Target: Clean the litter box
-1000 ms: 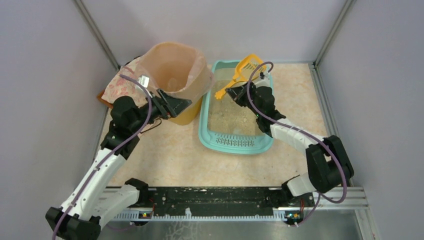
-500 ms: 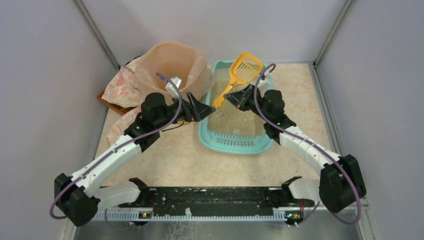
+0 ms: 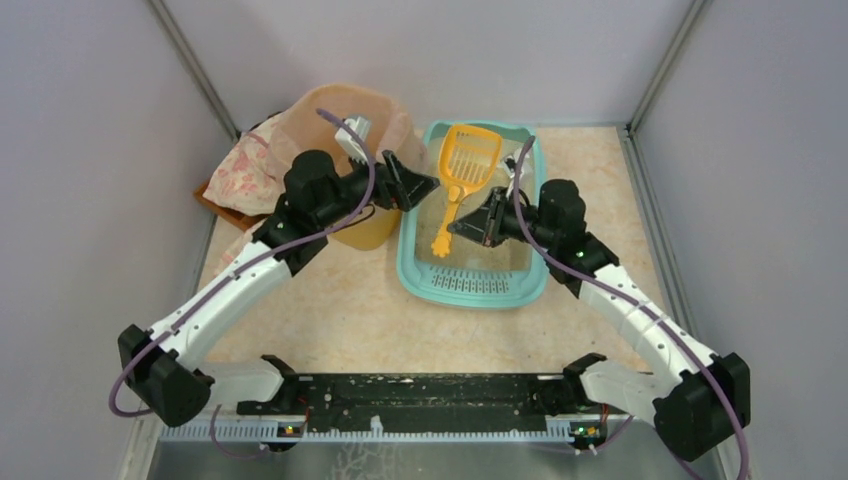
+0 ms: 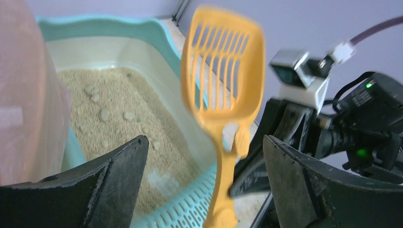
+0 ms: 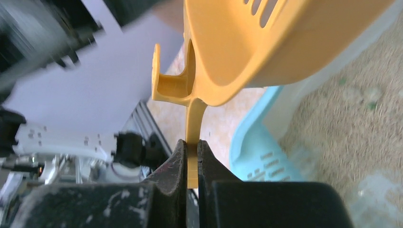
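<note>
The teal litter box (image 3: pixel 418 272) sits at the table's middle back, with beige litter (image 4: pixel 109 109) and a slotted grille (image 3: pixel 478 284) at its near end. My right gripper (image 3: pixel 462 226) is shut on the handle of a yellow slotted scoop (image 3: pixel 466 162), holding it over the box. The scoop also shows in the left wrist view (image 4: pixel 223 76) and the right wrist view (image 5: pixel 266 42). My left gripper (image 3: pixel 420 186) is open and empty at the box's left rim, facing the scoop, its jaws wide apart.
A round yellow bin (image 3: pixel 372 228) with a peach bag liner (image 3: pixel 330 120) stands left of the litter box, behind my left arm. A floral cloth (image 3: pixel 240 165) lies at the back left. Grey walls close in the table on three sides.
My right gripper has swung the scoop up and toward the near end of the box. My left arm has moved right, from the bin to the box's left rim.
</note>
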Tool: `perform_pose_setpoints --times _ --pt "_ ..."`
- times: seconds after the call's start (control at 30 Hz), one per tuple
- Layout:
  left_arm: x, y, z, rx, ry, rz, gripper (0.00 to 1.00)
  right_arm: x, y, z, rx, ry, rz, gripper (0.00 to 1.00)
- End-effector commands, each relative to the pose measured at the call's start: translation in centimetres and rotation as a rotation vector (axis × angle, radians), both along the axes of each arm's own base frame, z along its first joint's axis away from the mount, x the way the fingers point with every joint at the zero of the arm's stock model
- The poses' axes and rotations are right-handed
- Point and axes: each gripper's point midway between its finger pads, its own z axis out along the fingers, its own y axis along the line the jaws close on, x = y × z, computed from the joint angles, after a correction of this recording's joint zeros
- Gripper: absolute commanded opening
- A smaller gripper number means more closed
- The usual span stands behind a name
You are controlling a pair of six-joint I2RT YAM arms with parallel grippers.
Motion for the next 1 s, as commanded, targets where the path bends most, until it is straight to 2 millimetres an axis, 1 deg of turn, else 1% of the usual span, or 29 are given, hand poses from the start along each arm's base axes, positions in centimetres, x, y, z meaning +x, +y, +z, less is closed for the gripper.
perform_pose_setpoints --times 0.0,0.1,0.23,0.4,0.47,0.53,0.57,0.73,0.83,0.93,0.97 --pt "0.0 -1.3 1.8 0.069 -0.073 -0.08 0.96 -4.1 -0.6 0.0 -0.09 -0.039 0.169 0.0" --pt "0.4 -2.5 1.9 0.114 -0.085 -0.14 0.96 -6.0 -1.2 -0.7 -0.13 -0.037 0.216 0.0" --pt "0.7 -3.6 1.0 0.164 -0.085 -0.202 0.96 -8.4 -1.9 -0.1 -0.131 -0.075 0.256 0.0" --pt "-0.4 -5.0 0.0 0.157 -0.076 -0.324 0.95 -10.5 -2.4 0.7 -0.132 -0.098 0.311 0.0" --pt "-0.6 -5.4 -0.2 0.154 -0.074 -0.357 0.94 -11.1 -2.5 0.7 -0.128 -0.095 0.331 0.0" --pt "-0.9 -5.7 -0.2 0.146 -0.082 -0.386 0.92 -11.3 -2.5 0.2 -0.134 -0.083 0.34 0.0" --pt "-1.2 -5.9 0.0 0.137 -0.09 -0.406 0.9 -11.4 -2.6 -0.2 -0.142 -0.07 0.341 0.0" --pt "-2.6 -6.7 1.3 0.076 -0.118 -0.502 0.72 -11.4 -2.6 -1.3 -0.144 -0.043 0.342 0.0" --pt "-3.3 -7.1 1.7 0.044 -0.137 -0.54 0.66 -11.3 -2.5 -2.4 -0.155 -0.002 0.345 0.0" --pt "-3.5 -7.4 1.3 0.04 -0.141 -0.567 0.63 -11.3 -2.5 -3.3 -0.16 0.022 0.349 0.0" --pt "-3.5 -7.6 1.1 0.041 -0.139 -0.577 0.6 -11.3 -2.5 -3.5 -0.159 0.028 0.348 0.0"
